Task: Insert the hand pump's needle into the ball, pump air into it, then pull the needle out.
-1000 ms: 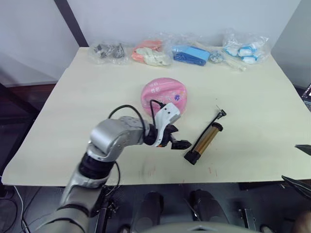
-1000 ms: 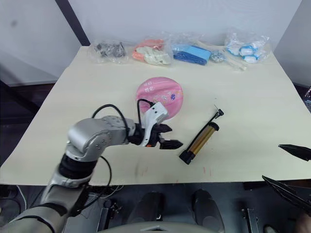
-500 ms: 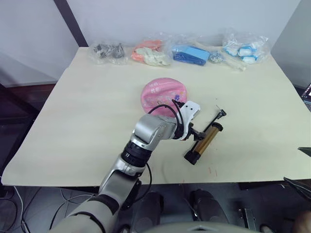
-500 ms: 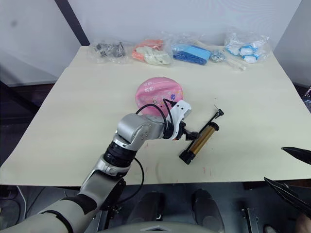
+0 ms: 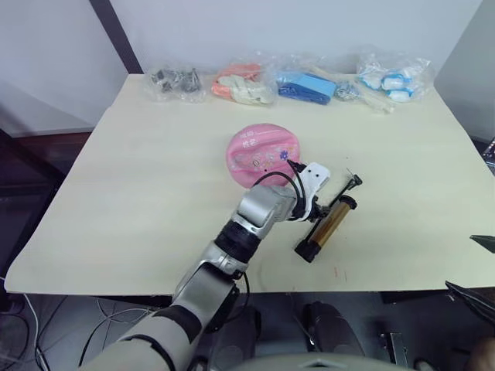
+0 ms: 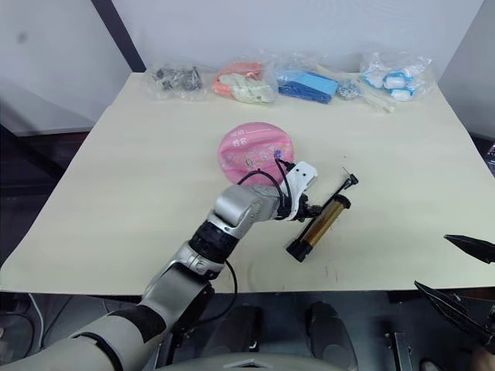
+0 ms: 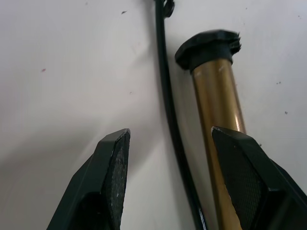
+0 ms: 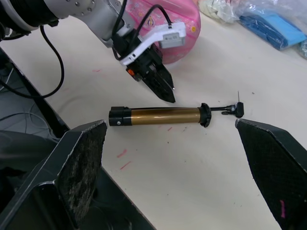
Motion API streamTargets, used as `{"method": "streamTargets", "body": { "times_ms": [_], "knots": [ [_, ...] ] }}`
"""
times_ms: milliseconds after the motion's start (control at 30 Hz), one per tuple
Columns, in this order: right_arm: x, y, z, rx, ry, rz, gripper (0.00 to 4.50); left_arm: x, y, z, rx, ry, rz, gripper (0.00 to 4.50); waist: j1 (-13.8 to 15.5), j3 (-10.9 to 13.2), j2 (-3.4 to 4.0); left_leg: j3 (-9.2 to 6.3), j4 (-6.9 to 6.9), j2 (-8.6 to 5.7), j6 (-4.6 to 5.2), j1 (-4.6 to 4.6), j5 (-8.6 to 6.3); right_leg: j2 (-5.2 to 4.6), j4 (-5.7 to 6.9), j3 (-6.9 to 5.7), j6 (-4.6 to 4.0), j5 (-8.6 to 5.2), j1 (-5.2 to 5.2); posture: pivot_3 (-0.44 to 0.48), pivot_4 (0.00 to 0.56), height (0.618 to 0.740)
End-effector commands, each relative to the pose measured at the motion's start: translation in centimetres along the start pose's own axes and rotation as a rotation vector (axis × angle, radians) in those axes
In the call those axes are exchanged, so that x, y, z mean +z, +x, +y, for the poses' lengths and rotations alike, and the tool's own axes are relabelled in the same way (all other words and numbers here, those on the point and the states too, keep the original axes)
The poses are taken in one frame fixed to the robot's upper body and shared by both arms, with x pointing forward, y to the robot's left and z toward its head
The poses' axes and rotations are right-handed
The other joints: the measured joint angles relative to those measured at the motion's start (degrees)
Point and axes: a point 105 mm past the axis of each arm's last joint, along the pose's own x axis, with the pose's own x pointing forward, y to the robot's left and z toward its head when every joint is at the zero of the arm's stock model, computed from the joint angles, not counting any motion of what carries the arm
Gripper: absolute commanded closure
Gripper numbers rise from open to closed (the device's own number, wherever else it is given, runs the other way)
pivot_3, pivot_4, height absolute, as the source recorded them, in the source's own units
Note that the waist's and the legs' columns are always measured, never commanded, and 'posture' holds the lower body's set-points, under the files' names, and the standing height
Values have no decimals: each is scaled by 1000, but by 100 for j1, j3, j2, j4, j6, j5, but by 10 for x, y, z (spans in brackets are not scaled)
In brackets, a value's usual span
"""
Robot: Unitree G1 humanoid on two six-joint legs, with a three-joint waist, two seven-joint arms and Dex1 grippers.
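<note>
Two left fingers point(image 7: 112, 160) half open, straddling the thin hose; the hand pump point(image 7: 223, 124) lies on the worktop beside one. Shift across until the barrel sits between, then close.

Pale table point(image 5: 131, 185), pink ball point(image 5: 263, 151) in the middle, hand pump point(image 5: 329, 222) beside it, four plastic bags point(image 5: 174, 80) along the far edge

Left hand point(image 7: 168, 158) reaches forward, fingers half open; right hand point(image 8: 180, 158) apparently wide open.
</note>
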Motion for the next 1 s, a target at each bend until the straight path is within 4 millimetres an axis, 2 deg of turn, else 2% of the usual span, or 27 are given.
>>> {"method": "streamTargets", "body": {
  "times_ms": [33, 300, 600, 1000],
  "knots": [
    [4, 1, 2, -5, -32, -13, 0, 13, 6, -3, 27, 46, -34, 1590, 0, 1, -2, 0, 0, 0, 0, -1, 0, 0, 0, 0, 1, 0, 0, 0, 150, 740],
    [-2, 2, -1, -32, -20, -31, 0, 15, 22, -9, 45, 70, -33, 1590, -6, 4, -7, 0, 0, -1, 1, 0, 0, 0, 0, 0, 6, -2, 0, 0, 150, 740],
    [-35, 4, -6, -90, 56, -46, 0, 6, 34, -5, 83, 105, 3, 1590, -17, 4, -6, 1, 0, -2, 1, 3, -1, -1, 1, 0, 9, -2, 0, 0, 150, 740],
    [-48, 1, -4, -117, 75, -41, 0, 8, 45, -12, 71, 109, 28, 1590, -25, 4, -6, 2, 0, -2, 1, 10, -1, -1, 1, 1, 12, -2, 5, 0, 150, 740]
  ]
}}
